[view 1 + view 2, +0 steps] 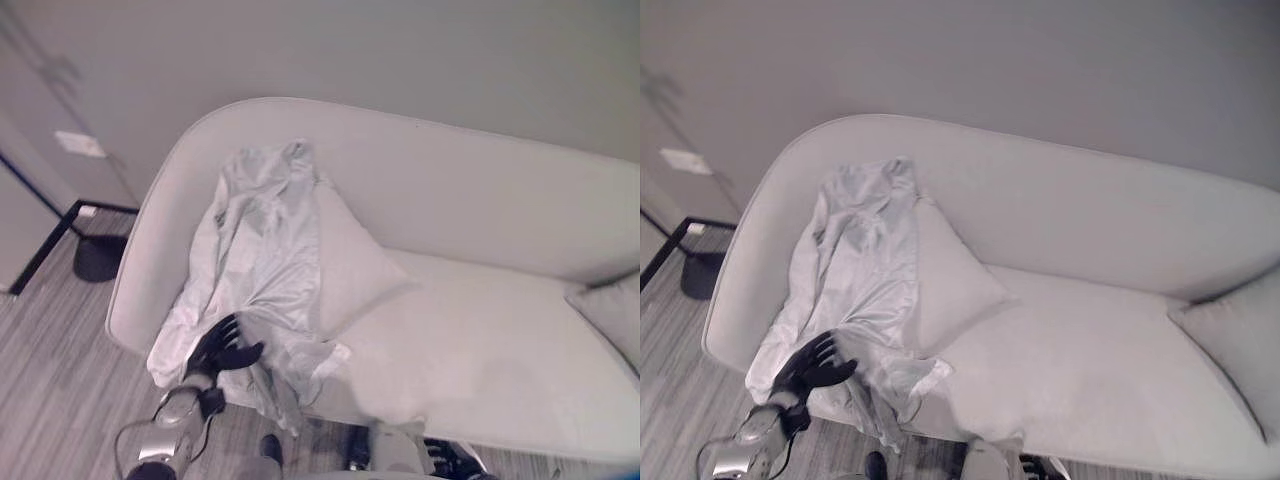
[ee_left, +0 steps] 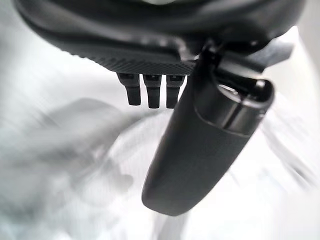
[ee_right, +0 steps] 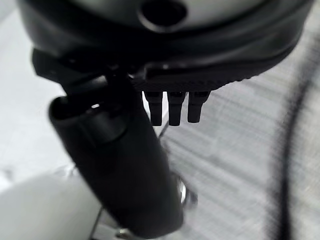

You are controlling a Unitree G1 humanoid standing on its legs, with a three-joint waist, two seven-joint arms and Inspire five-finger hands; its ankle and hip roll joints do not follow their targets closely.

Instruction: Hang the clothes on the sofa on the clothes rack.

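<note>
A pale, shiny garment (image 1: pixel 258 250) lies draped over the left end of the light sofa (image 1: pixel 480 340), running from the top of the backrest down over the seat's front edge. My left hand (image 1: pixel 222 350) comes up from below and moves above the garment's lower part, fingers spread and straight, so it is open. The left wrist view has its thumb (image 2: pixel 200 150) and fingers straight, with blurred white cloth (image 2: pixel 75 150) beyond them. My right hand (image 3: pixel 125 170) hangs open over striped floor, holding nothing.
A square cushion (image 1: pixel 350 265) leans on the backrest, partly under the garment. Another cushion (image 1: pixel 610 315) sits at the sofa's right end. Left of the sofa, a dark round base (image 1: pixel 98 258) and a black frame (image 1: pixel 45 245) stand on the wooden floor (image 1: pixel 50 370).
</note>
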